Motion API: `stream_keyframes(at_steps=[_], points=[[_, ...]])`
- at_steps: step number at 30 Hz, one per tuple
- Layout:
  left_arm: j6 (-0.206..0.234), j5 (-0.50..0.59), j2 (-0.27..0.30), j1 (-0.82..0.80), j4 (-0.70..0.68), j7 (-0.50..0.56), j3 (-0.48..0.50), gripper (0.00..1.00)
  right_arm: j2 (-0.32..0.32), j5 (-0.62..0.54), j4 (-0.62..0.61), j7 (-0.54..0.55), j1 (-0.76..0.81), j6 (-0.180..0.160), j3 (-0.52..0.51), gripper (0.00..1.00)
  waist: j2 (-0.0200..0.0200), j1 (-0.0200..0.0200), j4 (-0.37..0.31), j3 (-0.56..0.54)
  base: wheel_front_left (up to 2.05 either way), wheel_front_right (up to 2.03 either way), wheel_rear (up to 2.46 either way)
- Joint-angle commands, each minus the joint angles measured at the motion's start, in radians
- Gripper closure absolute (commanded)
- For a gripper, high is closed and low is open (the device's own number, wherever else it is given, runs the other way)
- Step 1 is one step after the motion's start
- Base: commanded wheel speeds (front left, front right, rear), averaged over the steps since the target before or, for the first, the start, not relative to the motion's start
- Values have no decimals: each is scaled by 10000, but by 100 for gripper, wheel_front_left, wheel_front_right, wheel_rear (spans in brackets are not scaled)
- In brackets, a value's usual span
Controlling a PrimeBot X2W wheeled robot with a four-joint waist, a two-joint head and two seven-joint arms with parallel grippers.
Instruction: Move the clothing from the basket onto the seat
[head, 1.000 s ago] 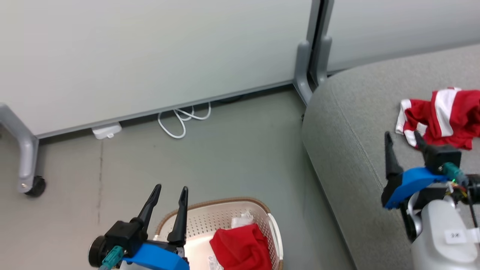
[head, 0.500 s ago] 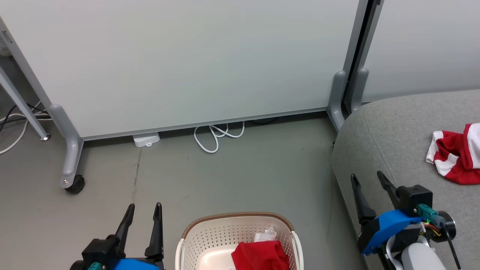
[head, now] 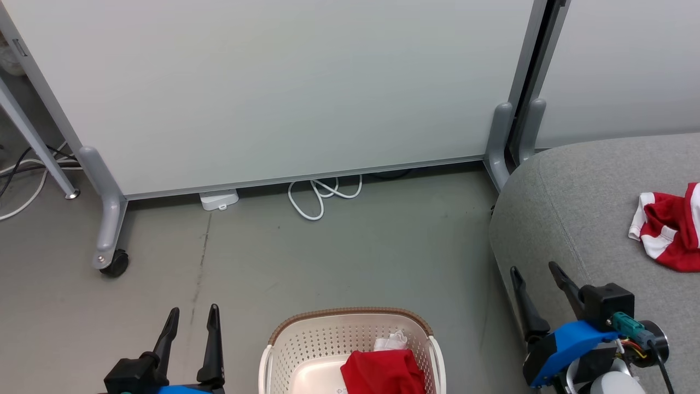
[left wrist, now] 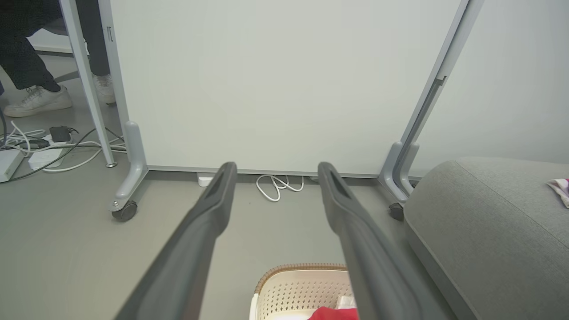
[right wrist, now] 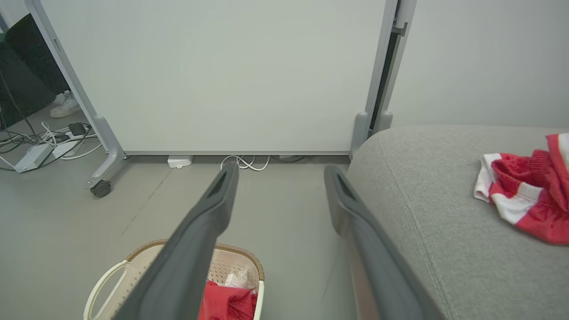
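One red shirt bunched in the basket, between left claw and right claw, both released, empty. Looks soft and light; I'd pinch the top fold.

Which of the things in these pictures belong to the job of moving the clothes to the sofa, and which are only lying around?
Belong to the job:
- basket
- red clothing in the basket
- red-and-white garment on the seat
- grey seat

Only lying about:
- white cable
- white box under the panel
- caster wheel
- a person's shoe
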Motion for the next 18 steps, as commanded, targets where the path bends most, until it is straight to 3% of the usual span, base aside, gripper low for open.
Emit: stream_keyframes(at_steps=[1,18], points=[[-16,52,0,48,10,-27,35,0,-4,0,-68,45,210,1,-47,0,-1,-1,-7,6,0,0,0],[-16,12,-21,-143,19,-28,-179,0,-3,-28,-618,270,215,1,-35,0,-1,-1,-375,311,0,0,0]])
